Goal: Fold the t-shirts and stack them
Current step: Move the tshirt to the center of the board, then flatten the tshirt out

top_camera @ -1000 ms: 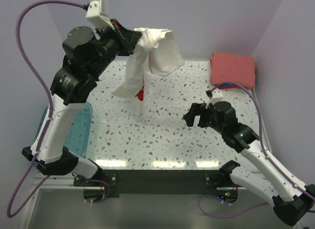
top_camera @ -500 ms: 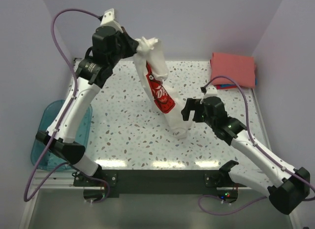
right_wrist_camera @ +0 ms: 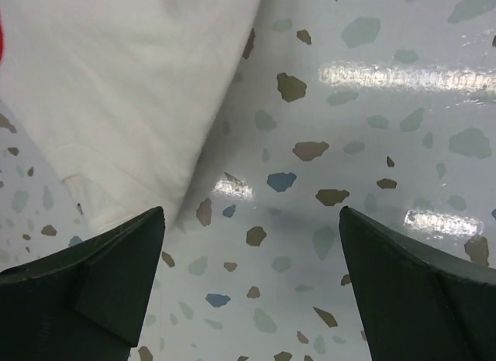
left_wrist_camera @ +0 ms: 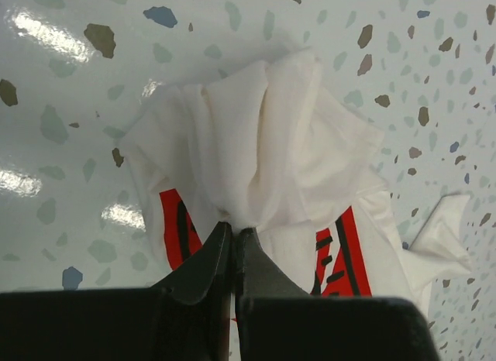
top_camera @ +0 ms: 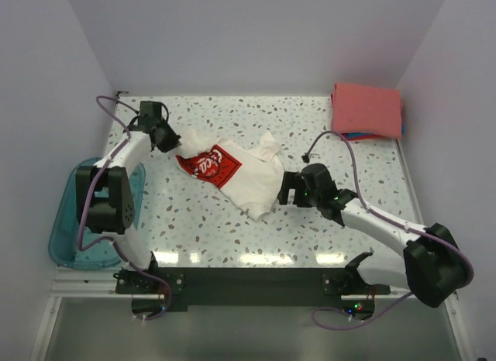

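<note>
A crumpled cream-white cloth t-shirt (top_camera: 249, 180) with a red chest print is laid at centre frame, its left end clamped by the left gripper (left_wrist_camera: 233, 232). The right gripper (right_wrist_camera: 249, 221) is held apart beside the lower-right hem. A folded coral-red shirt (top_camera: 367, 108) is seen upper right.

Table (top_camera: 209, 221) centre: printed t-shirt (top_camera: 232, 171); far right: folded t-shirt (top_camera: 366, 109); off left edge: tub (top_camera: 66, 237).
</note>
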Tool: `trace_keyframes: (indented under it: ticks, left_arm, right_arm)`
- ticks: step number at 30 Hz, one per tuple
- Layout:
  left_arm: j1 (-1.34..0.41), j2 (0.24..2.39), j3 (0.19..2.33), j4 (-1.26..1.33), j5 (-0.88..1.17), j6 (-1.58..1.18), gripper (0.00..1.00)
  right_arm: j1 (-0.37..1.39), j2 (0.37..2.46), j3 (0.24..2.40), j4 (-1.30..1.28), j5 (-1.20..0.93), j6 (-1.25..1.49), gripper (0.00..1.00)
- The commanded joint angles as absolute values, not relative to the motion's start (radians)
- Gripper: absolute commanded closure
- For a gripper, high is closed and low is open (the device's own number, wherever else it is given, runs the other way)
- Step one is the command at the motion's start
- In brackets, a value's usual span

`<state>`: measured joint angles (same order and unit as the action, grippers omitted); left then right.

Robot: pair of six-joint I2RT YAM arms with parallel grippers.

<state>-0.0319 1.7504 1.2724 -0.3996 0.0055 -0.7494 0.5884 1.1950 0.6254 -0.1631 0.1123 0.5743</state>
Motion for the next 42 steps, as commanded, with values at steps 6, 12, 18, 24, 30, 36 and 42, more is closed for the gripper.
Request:
trace_keyframes:
  ticks: [6,12,18,24,30,36,42]
  left_arm:
    - [-0.032,1.658,1.264,-0.255,0.078,-0.761,1.00]
    - [-0.031,1.643,1.235,-0.253,0.094,-0.749,1.00]
    - [-0.015,1.553,1.213,-0.279,0.104,-0.723,1.00]
    - [-0.009,1.327,1.220,-0.373,0.080,-0.641,1.00]
    - [-0.009,1.022,1.233,-0.459,0.104,-0.589,1.00]
    - [-0.009,0.865,1.308,-0.521,0.107,-0.597,1.00]
    - [-0.009,0.942,1.232,-0.453,0.138,-0.661,0.93]
  right_arm:
    - [0.592,1.434,0.635,0.220,0.086,0.761,0.10]
    - [0.600,1.545,0.640,0.371,0.071,0.842,0.31]
    - [0.603,1.491,0.643,0.335,0.103,0.851,0.94]
    - [0.601,1.110,0.751,-0.065,0.302,0.697,1.00]
    - [0.601,0.879,0.978,-0.345,0.380,0.485,1.00]
    - [0.600,0.860,1.196,-0.417,0.429,0.330,1.00]
    - [0.563,1.118,1.366,-0.341,0.454,0.169,1.00]
